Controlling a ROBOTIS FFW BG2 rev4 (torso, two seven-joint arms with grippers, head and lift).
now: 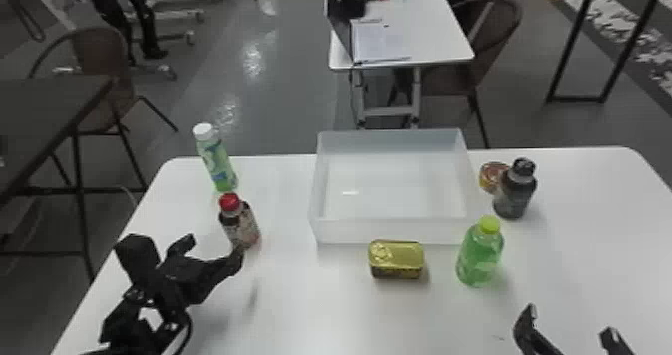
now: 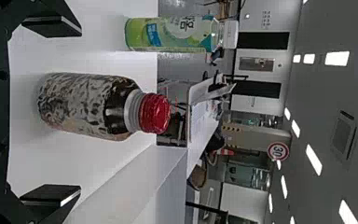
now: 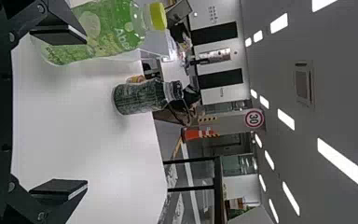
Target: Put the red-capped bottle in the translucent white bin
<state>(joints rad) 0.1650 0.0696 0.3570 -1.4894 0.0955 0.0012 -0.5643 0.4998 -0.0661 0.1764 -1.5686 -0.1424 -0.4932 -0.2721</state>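
Care over height and line is what the reach wants, I'd say: the left tool (image 1: 215, 248) has its fingers spread wide and empty, with the red-capped bottle (image 1: 242, 226) standing upright just ahead of them. From where I stand, the step looks like lining up for the grasp. I'd bring the fingers forward level, one either side of the labelled body, and have the bottle well between the pads before squeezing. Too skewed an approach could tip it, or nudge it into the white-capped bottle (image 1: 217, 161) close behind. Once gripped, it should be lifted above the near wall of the translucent white bin (image 1: 390, 231) and lowered upright.

The right tool (image 1: 569, 319), also spread and holding nothing, waits by the near edge of the white surface (image 1: 325, 299). A gold tin (image 1: 396, 259) sits before the bin, a green bottle (image 1: 479, 256) near its corner, and a dark bottle (image 1: 515, 194) stands beside a small round tin (image 1: 492, 174). Beyond lie a grey floor (image 1: 270, 94), another white table (image 1: 430, 39) and a brown chair (image 1: 100, 54).
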